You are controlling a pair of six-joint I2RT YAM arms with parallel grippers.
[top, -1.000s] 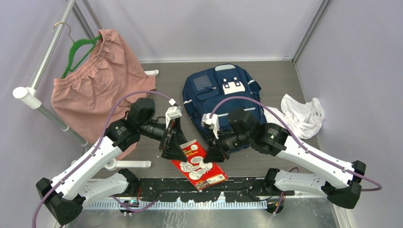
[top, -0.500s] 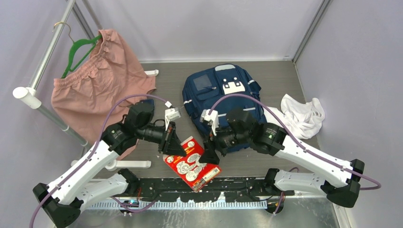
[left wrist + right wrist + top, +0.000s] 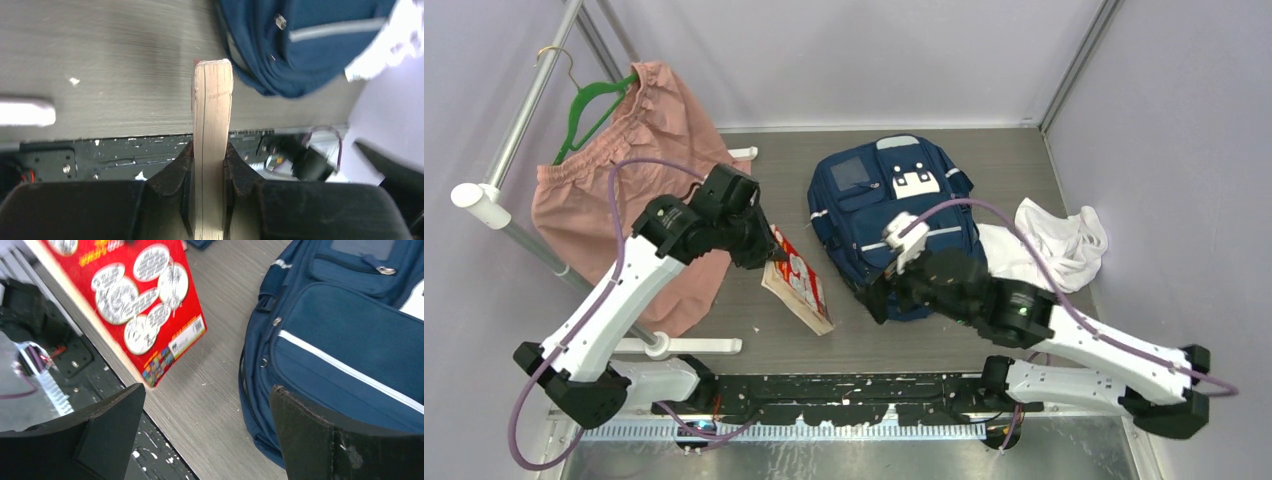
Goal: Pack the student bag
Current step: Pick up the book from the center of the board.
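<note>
The student bag [image 3: 894, 200], navy with white stripes, lies flat at the table's middle back; it also shows as bag [image 3: 290, 55] and bag [image 3: 350, 330]. A red book [image 3: 799, 285] with white cartoon bubbles is tilted on edge left of the bag, lifted off the table. My left gripper [image 3: 772, 258] is shut on its upper end; the left wrist view shows the pale page edge [image 3: 212, 110] clamped in the gripper [image 3: 209, 155]. My right gripper [image 3: 876, 296] hangs open by the bag's near left corner, gripper [image 3: 206, 395] empty, with the book's cover [image 3: 145, 295] to its left.
Pink shorts [image 3: 624, 180] on a green hanger [image 3: 584, 110] hang from a white rack [image 3: 519, 120] at the left, its foot [image 3: 694, 346] near the front. A white cloth [image 3: 1054, 240] lies right of the bag. Grey walls close the sides and back.
The right gripper let go of the book and opened wide, drawing back toward the bag's corner. The left gripper shut on the book and carried it up and to the left, tilting it on edge.
</note>
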